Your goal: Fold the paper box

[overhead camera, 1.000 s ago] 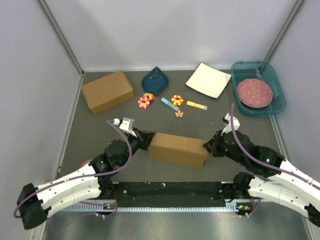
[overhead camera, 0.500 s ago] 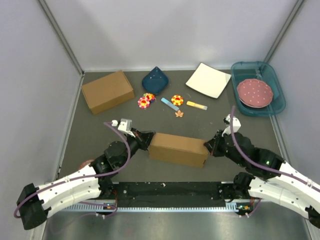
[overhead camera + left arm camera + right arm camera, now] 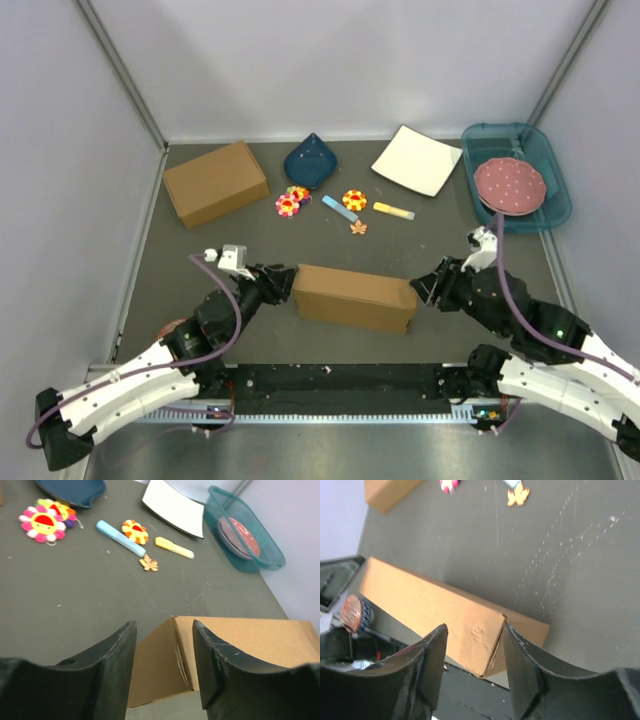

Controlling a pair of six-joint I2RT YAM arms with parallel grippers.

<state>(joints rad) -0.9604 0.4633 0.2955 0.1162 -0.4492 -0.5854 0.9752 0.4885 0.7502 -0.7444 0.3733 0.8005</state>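
Note:
The paper box (image 3: 355,297) lies closed on the dark mat, a long shallow brown carton between my two arms. My left gripper (image 3: 284,281) is open just off its left end, and in the left wrist view the box's (image 3: 250,640) corner shows between and beyond the spread fingers of that gripper (image 3: 164,630), untouched. My right gripper (image 3: 421,290) is open at the right end. In the right wrist view the box's (image 3: 420,600) end corner sits in the gap of this gripper (image 3: 474,630), with the right finger (image 3: 520,655) close beside the edge.
A deeper brown cardboard box (image 3: 215,182) stands at the back left. Behind the paper box lie a dark blue dish (image 3: 309,160), three flower toys (image 3: 292,200), a blue marker (image 3: 339,208), a yellow marker (image 3: 393,210) and a white square plate (image 3: 416,160). A teal bin (image 3: 545,160) holds a pink plate (image 3: 509,185).
Both grippers have opened and drawn back a little from the ends of the paper box, which stays where it was.

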